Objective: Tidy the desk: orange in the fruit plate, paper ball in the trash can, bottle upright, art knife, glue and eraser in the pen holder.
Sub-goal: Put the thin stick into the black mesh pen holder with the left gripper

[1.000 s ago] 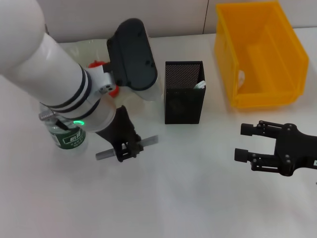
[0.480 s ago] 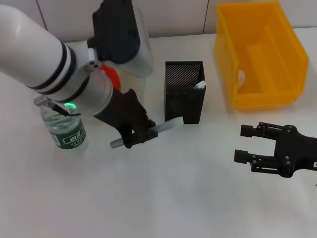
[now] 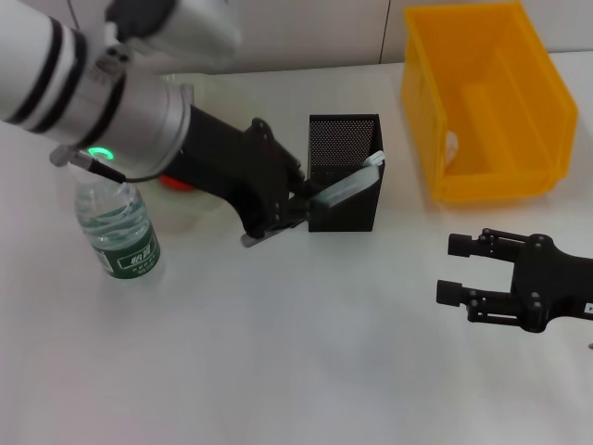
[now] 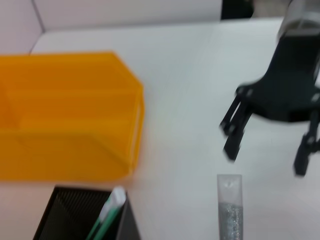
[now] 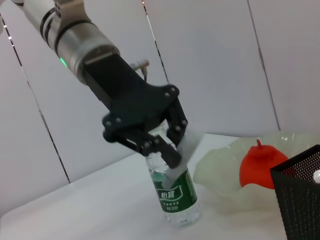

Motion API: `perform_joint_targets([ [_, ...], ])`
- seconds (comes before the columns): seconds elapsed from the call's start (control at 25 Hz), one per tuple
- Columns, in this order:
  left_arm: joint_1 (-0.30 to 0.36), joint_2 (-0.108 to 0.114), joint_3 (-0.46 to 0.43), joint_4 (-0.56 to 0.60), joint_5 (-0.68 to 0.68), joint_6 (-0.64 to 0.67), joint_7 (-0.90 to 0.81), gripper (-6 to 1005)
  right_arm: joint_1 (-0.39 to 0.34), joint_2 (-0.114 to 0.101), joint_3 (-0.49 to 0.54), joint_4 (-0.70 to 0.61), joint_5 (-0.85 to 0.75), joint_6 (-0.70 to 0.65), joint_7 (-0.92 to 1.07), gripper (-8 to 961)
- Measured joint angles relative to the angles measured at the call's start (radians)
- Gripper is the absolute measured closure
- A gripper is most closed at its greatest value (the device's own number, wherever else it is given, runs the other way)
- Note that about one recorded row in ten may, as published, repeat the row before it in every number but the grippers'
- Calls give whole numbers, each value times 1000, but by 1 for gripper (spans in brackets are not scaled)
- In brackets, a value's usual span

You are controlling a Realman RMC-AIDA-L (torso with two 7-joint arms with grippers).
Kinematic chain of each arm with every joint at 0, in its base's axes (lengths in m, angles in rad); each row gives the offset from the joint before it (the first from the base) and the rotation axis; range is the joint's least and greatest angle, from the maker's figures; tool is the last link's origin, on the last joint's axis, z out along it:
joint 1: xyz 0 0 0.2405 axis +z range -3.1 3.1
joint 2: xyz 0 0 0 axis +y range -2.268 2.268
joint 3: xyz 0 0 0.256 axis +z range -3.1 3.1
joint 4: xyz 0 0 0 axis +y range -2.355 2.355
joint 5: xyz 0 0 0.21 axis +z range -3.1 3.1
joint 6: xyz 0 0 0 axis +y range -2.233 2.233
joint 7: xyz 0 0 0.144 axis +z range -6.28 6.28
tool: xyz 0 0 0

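My left gripper (image 3: 278, 211) is shut on the grey art knife (image 3: 345, 190), which it holds tilted above the table. The knife's upper end is at the front rim of the black mesh pen holder (image 3: 345, 199). A white-capped green stick (image 4: 107, 214), perhaps the glue, stands inside the holder. The bottle (image 3: 122, 234) stands upright at the left. The orange (image 5: 260, 165) lies in the pale-green fruit plate (image 5: 220, 170), mostly behind my left arm in the head view. A small white patch shows inside the yellow trash can (image 3: 486, 102). The eraser is out of view. My right gripper (image 3: 452, 269) hovers open at the right front.
The trash can stands at the back right, close to the pen holder. Bare white table stretches across the front and between the holder and my right gripper. A pale wall borders the table's far edge.
My left gripper has lifted the art knife off the table and carried it right and back to the pen holder, tilting it upward. The right arm has not moved.
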Motion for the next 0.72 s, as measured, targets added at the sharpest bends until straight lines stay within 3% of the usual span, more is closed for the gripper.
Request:
perform_joint_targets([
  [0.36, 32, 0, -146, -19, -226, 62, 145, 854, 0, 1, 0, 4, 0, 0, 1, 201],
  [0.72, 37, 0, -223, -136, -371, 32, 261, 853, 4, 3, -1, 5, 0, -1, 1, 201],
])
